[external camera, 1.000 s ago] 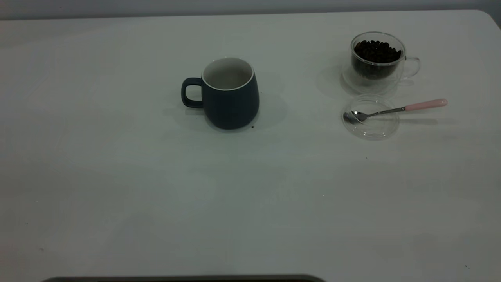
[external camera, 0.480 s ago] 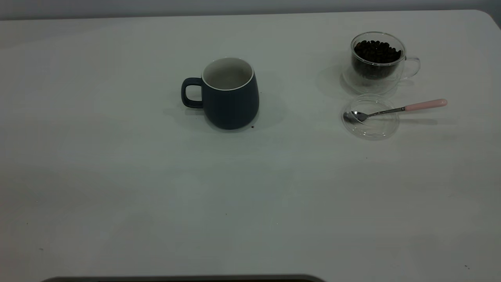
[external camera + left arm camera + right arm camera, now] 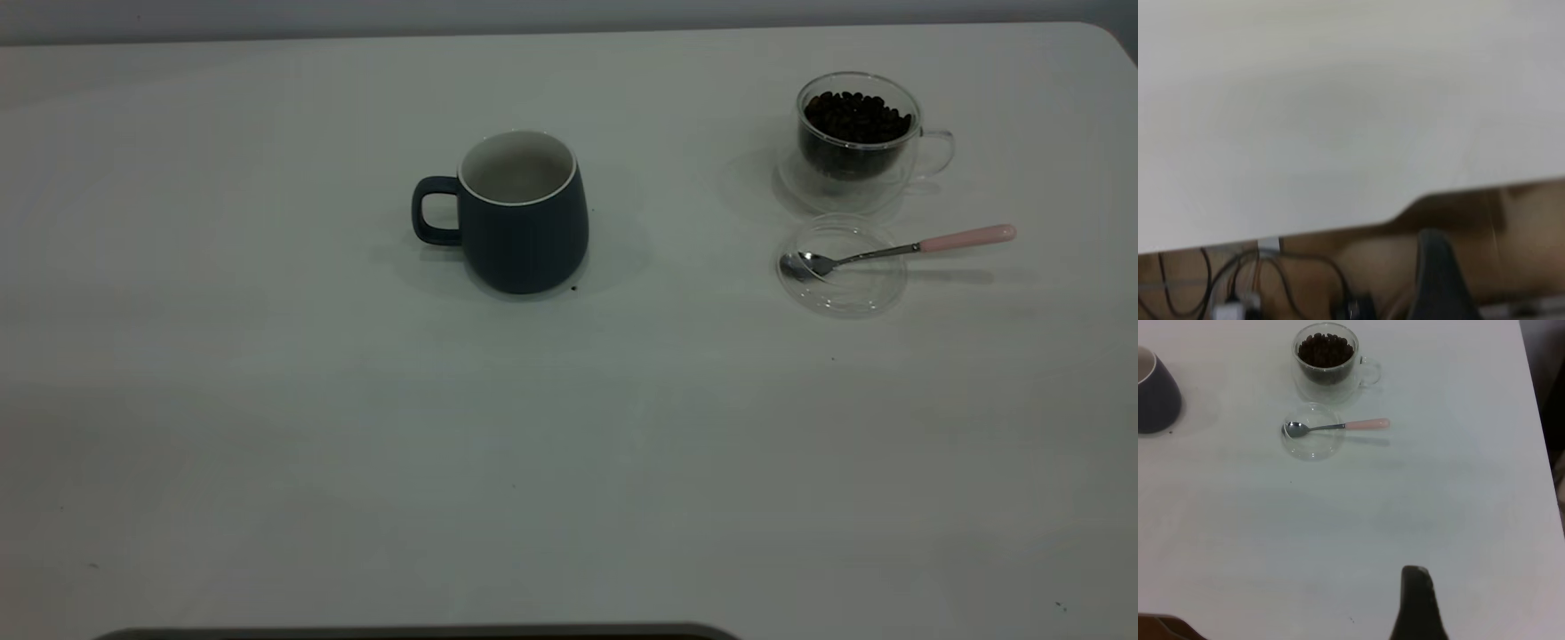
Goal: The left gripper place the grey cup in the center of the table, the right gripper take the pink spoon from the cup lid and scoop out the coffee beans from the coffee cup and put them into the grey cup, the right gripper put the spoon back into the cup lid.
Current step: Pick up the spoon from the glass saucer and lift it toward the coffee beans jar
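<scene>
Two grippers: neither appears in the exterior view; each wrist view shows only one dark finger at its edge.
Right gripper: one dark finger [image 3: 1418,603] shows above bare table, well apart from the spoon; I cannot tell how far the jaws are parted, and nothing is seen in its hold.
Left gripper: one dark finger [image 3: 1438,280] shows off the table's edge, over the floor side; I cannot tell its opening either, and nothing is seen in its hold.
One pink spoon [image 3: 889,250]: its bowl lies inside the cup lid, and its pink handle sticks out past the rim toward the table's right side.
One cup lid [image 3: 845,298]: clear, round, flat on the table, just in front of the coffee cup.
One coffee cup [image 3: 858,142]: clear glass, upright, handle to the right, at the far right of the table.
Coffee beans [image 3: 856,116]: many, too small to count, filling the glass nearly to the rim.
One grey cup [image 3: 524,213]: dark outside, pale inside, upright near the middle of the table, handle to the left; whether beans lie inside cannot be told.
One table [image 3: 356,462]: white.
Cables [image 3: 1238,287]: several, dark, below the table edge in the left wrist view.
</scene>
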